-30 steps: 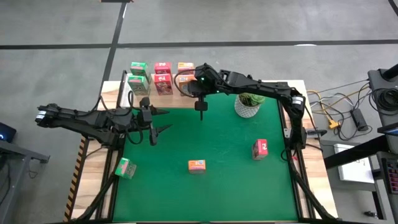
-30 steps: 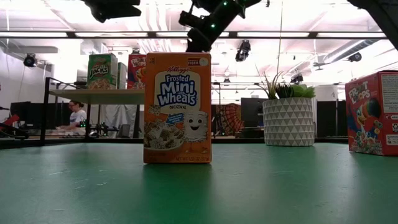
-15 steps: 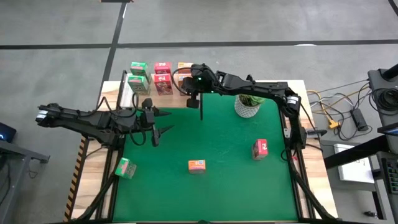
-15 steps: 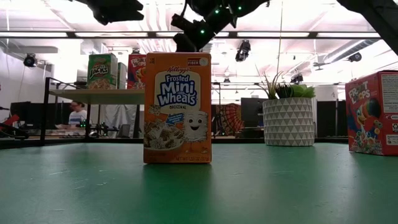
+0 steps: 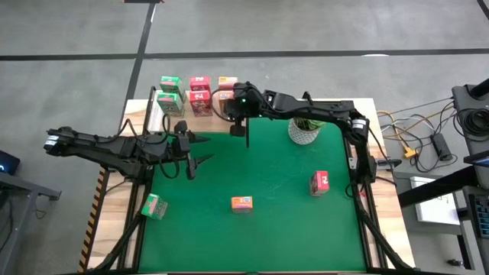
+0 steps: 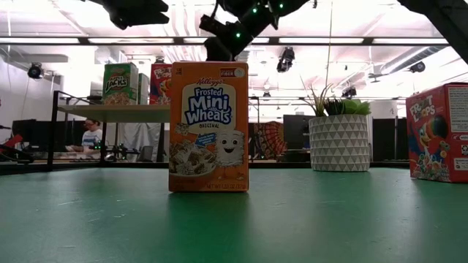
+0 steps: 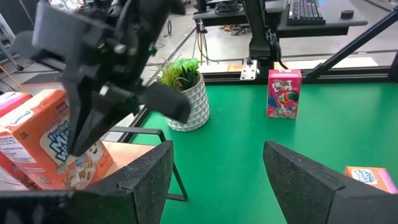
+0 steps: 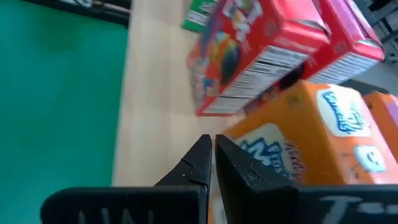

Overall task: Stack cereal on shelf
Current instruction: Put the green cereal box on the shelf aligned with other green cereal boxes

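Note:
The light-wood shelf (image 5: 151, 111) stands at the table's far left and carries green (image 5: 170, 92), pink (image 5: 200, 93) and orange (image 5: 226, 90) cereal boxes. An orange box (image 5: 242, 202), a pink box (image 5: 319, 182) and a green box (image 5: 155, 205) stand on the green mat. My right gripper (image 5: 237, 130) is shut, its fingertips (image 8: 212, 149) over the shelf plank (image 8: 155, 93), right beside an orange box (image 8: 298, 137). My left gripper (image 5: 202, 149) is open and empty at the mat's left, fingers (image 7: 149, 180) apart. My right gripper's shut fingers point down at the shelf plank, close against the near side of the orange box (image 8: 249, 140). I cannot tell whether they touch it.
A plant in a white patterned pot (image 5: 304, 130) stands at the far right of the mat, under my right arm. In the low view the orange box (image 6: 208, 126) stands upright mid-table, the pink box (image 6: 439, 131) at the right. The mat's middle holds the orange box.
My right gripper has moved only slightly, beside the orange boxes on the shelf, staying shut. My left arm has kept still.

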Action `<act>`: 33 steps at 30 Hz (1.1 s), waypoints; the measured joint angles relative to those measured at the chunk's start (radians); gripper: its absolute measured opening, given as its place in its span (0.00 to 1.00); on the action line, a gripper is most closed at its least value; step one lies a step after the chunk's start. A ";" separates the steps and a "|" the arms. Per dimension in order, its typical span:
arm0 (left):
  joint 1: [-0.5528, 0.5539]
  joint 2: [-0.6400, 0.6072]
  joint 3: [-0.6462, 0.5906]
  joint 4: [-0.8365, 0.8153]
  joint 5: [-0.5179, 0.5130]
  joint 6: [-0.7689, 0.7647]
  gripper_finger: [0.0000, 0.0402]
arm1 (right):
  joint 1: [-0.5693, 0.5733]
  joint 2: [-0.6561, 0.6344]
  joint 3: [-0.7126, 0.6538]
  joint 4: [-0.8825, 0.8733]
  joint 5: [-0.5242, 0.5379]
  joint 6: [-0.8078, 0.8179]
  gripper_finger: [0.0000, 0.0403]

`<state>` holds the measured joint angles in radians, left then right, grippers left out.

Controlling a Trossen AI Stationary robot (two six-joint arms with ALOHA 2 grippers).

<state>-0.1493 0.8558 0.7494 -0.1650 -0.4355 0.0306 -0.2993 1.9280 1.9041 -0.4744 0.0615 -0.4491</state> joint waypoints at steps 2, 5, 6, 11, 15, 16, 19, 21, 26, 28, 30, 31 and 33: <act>0.000 0.000 0.000 0.000 0.000 -0.016 0.58 | 0.014 -0.018 0.000 -0.020 -0.001 -0.006 0.03; 0.000 0.000 0.000 0.000 0.000 -0.058 0.58 | 0.040 -0.053 0.001 -0.066 0.000 -0.012 0.03; 0.000 0.000 0.000 0.000 0.000 -0.079 0.58 | 0.048 -0.065 0.001 -0.089 0.000 -0.013 0.03; 0.000 0.001 0.000 -0.026 -0.014 -0.240 0.58 | 0.095 -0.119 -0.007 -0.187 -0.001 -0.009 0.03; -0.010 0.012 0.003 -0.072 -0.018 -0.362 0.58 | 0.129 -0.167 -0.059 -0.209 -0.009 -0.004 0.03; -0.016 0.019 0.006 -0.094 -0.018 -0.390 0.58 | 0.137 -0.183 -0.088 -0.196 -0.009 -0.004 0.03; -0.035 0.046 0.038 -0.150 -0.018 -0.459 0.58 | 0.157 -0.236 -0.187 -0.137 -0.009 0.008 0.03; -0.048 0.072 0.070 -0.211 -0.018 -0.500 0.58 | 0.165 -0.276 -0.262 -0.076 -0.009 0.012 0.03; -0.073 0.145 0.168 -0.405 0.007 -0.644 0.58 | 0.171 -0.368 -0.445 0.096 -0.009 0.012 0.03; -0.078 0.170 0.196 -0.489 0.047 -0.740 0.58 | 0.171 -0.402 -0.505 0.152 -0.009 0.012 0.03; -0.087 0.192 0.218 -0.556 0.092 -0.848 0.58 | 0.171 -0.430 -0.561 0.210 -0.009 0.012 0.03; -0.094 0.202 0.222 -0.589 0.116 -0.903 0.58 | 0.171 -0.443 -0.586 0.245 -0.009 0.013 0.03; -0.111 0.218 0.226 -0.641 0.170 -1.009 0.58 | 0.171 -0.465 -0.635 0.300 -0.009 0.015 0.03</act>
<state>-0.2604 1.0742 0.9758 -0.8063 -0.2659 -0.9785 -0.1284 1.4628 1.2690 -0.1747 0.0521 -0.4339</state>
